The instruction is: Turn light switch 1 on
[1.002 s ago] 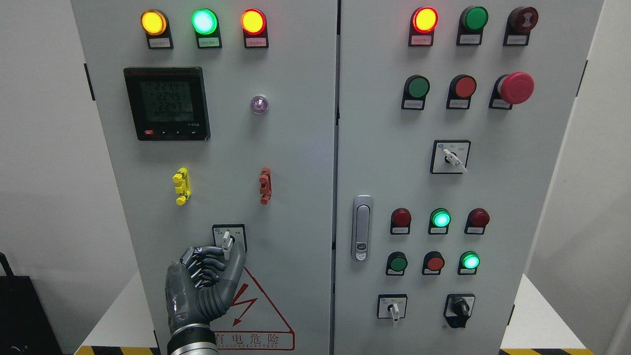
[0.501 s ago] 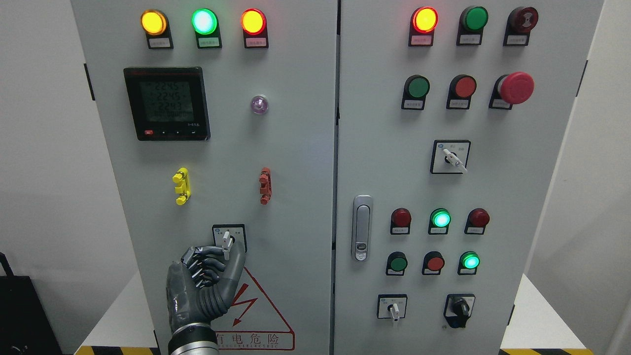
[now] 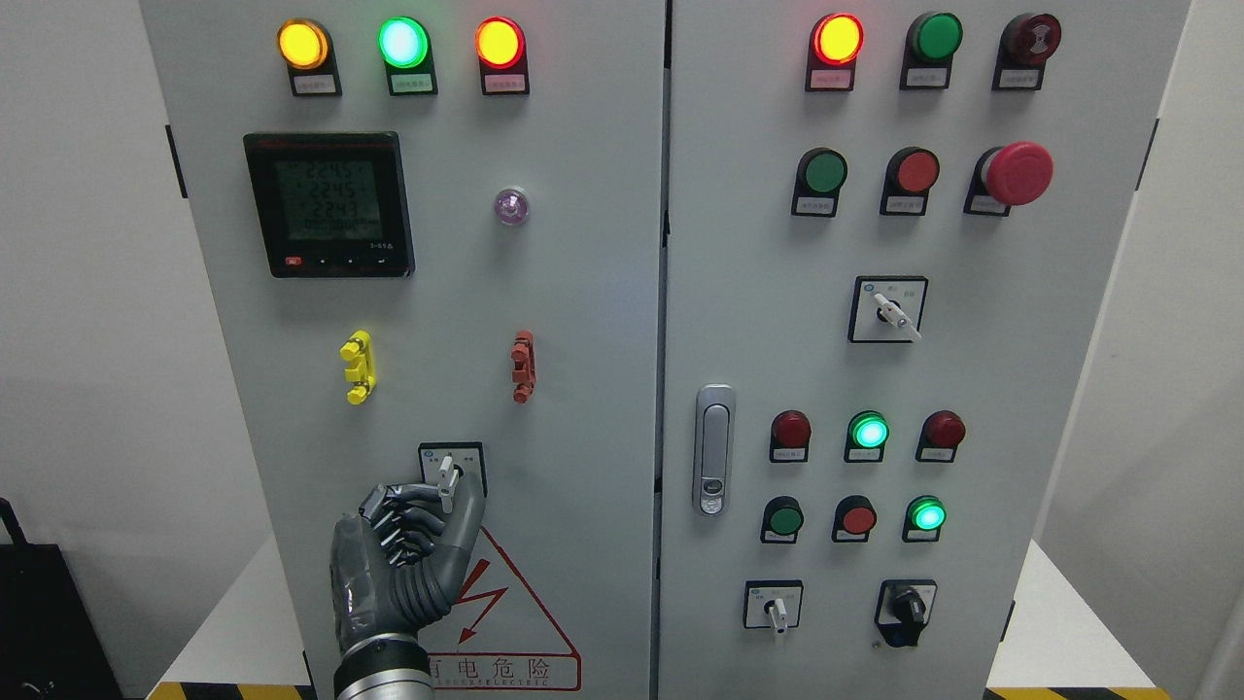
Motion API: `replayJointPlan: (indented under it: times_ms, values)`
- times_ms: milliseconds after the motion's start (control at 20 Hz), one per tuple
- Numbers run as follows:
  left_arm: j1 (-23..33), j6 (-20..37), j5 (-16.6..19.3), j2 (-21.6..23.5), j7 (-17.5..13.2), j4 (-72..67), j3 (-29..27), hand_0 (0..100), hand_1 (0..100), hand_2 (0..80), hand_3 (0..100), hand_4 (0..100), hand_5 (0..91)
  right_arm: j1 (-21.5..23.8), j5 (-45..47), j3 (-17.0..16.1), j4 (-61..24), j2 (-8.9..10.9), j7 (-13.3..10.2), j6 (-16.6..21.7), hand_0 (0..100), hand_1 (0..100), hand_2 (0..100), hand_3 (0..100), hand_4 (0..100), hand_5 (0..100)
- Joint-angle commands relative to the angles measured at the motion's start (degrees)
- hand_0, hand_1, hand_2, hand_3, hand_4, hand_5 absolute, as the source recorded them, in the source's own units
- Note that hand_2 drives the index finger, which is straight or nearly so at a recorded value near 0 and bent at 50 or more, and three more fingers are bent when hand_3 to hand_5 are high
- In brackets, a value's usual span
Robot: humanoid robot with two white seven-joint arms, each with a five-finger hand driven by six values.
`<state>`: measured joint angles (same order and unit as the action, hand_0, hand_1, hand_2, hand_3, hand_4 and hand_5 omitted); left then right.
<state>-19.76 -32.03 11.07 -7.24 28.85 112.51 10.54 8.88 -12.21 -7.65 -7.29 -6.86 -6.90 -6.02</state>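
On the lower part of the grey cabinet's left door (image 3: 583, 389) sits a small rotary switch (image 3: 446, 473) with a white lever in a black-framed plate. The lever points almost straight up and down. My left hand (image 3: 449, 503), dark grey with segmented fingers, comes up from the bottom edge just below the switch. Its fingers (image 3: 408, 506) are curled on the left and the thumb (image 3: 469, 520) stands on the right, closing on the lever's lower end. The right hand does not show.
Above the switch are a yellow clip (image 3: 357, 367), a red clip (image 3: 523, 366), a digital meter (image 3: 328, 205), a pale violet lamp (image 3: 511, 205) and three lit lamps. The right door carries a handle (image 3: 713, 449), buttons, lamps and more rotary switches. A high-voltage warning triangle (image 3: 505, 603) lies beside my wrist.
Almost nothing: my left hand stays on the lever's lower end, and the lever keeps the same angle.
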Motion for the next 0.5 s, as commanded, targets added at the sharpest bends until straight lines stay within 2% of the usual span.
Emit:
replayJointPlan:
  times_ms: [0,451]
  values:
    - [-0.3,-0.1,0.0,-0.6,0.0,0.0,0.0,15,57,55.9,83,89,79.6,0.0,0.0,0.0,0.0,0.00,0.0,0.0,5,0,0,0,0,0]
    - [-0.4,-0.7,0.0,-0.6,0.0,0.0,0.0,17,56,56.3,84,89,79.8,0.0,0.0,0.0,0.0,0.00,0.0,0.0,5,0,0,0,0,0]
